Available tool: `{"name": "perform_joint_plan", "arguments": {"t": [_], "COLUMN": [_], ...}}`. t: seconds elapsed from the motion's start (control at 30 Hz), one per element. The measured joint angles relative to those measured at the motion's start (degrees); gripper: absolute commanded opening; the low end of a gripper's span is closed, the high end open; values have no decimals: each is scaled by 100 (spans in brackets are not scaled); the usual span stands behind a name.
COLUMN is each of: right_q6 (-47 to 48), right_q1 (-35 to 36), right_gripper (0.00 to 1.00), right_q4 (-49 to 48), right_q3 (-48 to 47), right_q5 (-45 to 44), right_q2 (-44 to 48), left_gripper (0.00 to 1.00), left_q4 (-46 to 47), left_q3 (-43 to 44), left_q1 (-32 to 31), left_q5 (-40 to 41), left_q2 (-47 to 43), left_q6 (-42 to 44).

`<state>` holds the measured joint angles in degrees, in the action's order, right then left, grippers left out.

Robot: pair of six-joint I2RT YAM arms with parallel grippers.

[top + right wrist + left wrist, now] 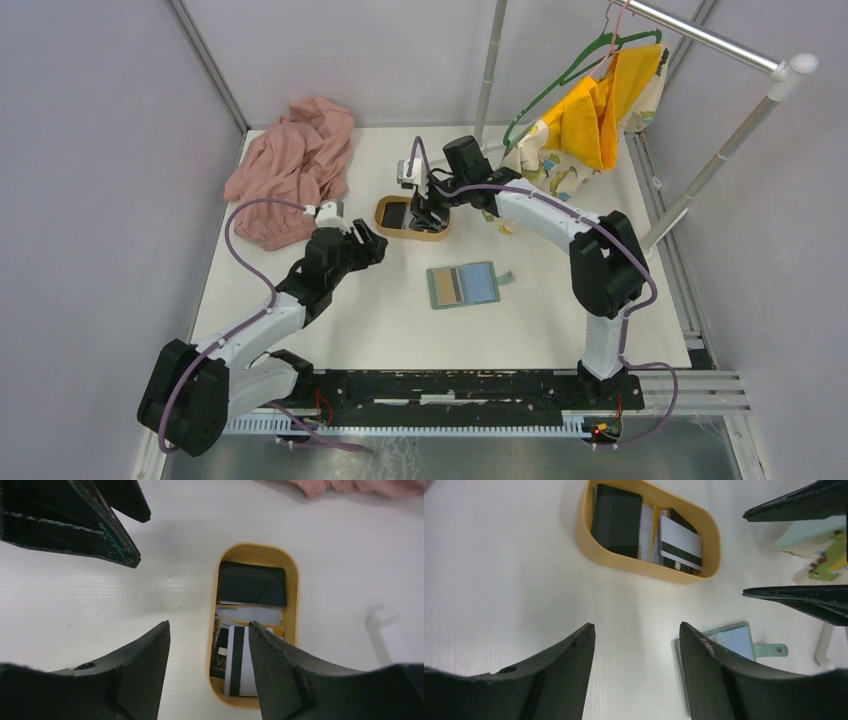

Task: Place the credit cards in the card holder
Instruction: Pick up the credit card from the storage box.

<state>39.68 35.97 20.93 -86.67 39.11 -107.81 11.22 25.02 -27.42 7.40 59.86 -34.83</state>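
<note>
Cards (252,584) inside tray (295,605) rim; right claw (209,626) overhead; card holder (463,285) apart.

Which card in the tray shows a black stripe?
The grey-white card at the end of the tray opposite the plain black card; a black band crosses it.

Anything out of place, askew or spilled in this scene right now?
Nothing is spilled or damaged. The credit cards lie overlapped at mixed angles in the wooden tray, the card holder lies open and apart from it, and a pink cloth sits crumpled in the far-left corner.
</note>
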Motion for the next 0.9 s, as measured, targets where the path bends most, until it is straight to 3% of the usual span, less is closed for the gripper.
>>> {"name": "perform_joint_plan", "arguments": {"t": [0.3,0.47,0.9], "right_q6": [-3628,-5219,-7003], "right_q1": [-35,-57,-109], "right_gripper": [64,60,55], "right_q4": [-929,-1128,-1270], "right_q3": [-483,-929,-1296], "right_q5": [-809,-1294,-1576], "right_q2": [-1268,-1845,-2428], "left_gripper": [65,65,45], "left_q4": [446,841,988], "left_q3": [144,557,1853], "left_q1": [1200,1456,1517], "left_q5": [-857,-1257,-1410], "left_q2": [1200,1991,3617], "left_q6": [-286,-422,-426]}}
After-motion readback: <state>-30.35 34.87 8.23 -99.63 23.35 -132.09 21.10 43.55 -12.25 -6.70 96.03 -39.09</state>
